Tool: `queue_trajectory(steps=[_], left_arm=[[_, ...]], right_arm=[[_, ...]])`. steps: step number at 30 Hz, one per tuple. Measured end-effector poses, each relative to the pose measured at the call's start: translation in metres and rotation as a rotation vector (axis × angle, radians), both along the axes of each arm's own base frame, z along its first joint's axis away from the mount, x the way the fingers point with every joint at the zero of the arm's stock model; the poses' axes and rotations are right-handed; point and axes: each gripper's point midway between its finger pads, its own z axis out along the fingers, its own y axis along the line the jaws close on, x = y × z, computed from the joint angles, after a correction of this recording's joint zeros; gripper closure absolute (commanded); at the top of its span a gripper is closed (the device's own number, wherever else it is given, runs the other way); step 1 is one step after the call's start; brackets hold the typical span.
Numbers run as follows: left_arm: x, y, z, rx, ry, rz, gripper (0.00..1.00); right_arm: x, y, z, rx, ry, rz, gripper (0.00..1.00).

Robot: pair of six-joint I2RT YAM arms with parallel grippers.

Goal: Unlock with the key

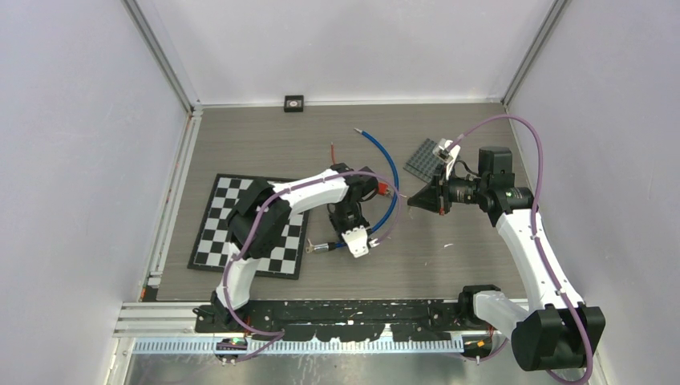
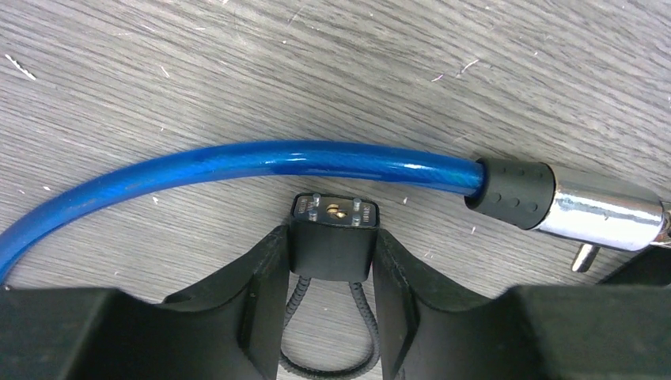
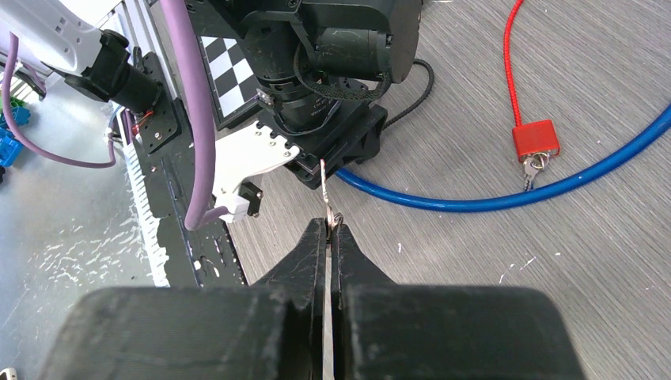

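Observation:
A small black lock (image 2: 332, 237) with a braided black cord loop (image 2: 364, 317) sits between the pads of my left gripper (image 2: 331, 241), which is shut on its sides. The lock's keyhole face (image 2: 336, 210) points away from the wrist, toward a blue cable (image 2: 237, 162) on the table. My right gripper (image 3: 327, 229) is shut on a thin metal key (image 3: 325, 186). The key's blade points at the left gripper (image 3: 332, 146), from the right and well above its pads. From above, the right gripper points toward the left one, which points down at mid-table.
A red padlock (image 3: 535, 140) with keys and a red cord lies beyond the blue cable (image 3: 490, 198). The cable's black collar and chrome end (image 2: 593, 214) lie at the left. A checkered mat (image 1: 216, 233) and a grey plate (image 1: 421, 160) also lie on the table.

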Motion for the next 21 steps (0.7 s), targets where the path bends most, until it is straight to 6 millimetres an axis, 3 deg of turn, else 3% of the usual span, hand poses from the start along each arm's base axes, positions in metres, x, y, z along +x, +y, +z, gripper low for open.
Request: queue_trajectory(steps=[6,10,14,17,21], left_arm=[[0.000,0.000,0.001,-0.012,-0.007,0.032,0.82],[0.003,-0.004,0.004,-0.084,0.006,0.151,0.99],[0.006,-0.012,0.018,-0.193,0.023,0.316,1.00],[0.010,-0.018,0.049,-0.306,0.005,0.449,1.00],[0.015,-0.026,0.108,-0.506,-0.030,0.596,1.00]], right_arm=[[0.000,0.000,0.000,0.001,0.001,0.000,0.99],[0.001,0.001,0.002,0.013,0.015,-0.010,1.00],[0.004,0.003,0.007,0.045,0.031,-0.025,0.99],[0.005,0.005,0.010,0.066,0.046,-0.036,1.00],[0.006,0.006,0.014,0.083,0.061,-0.043,1.00]])
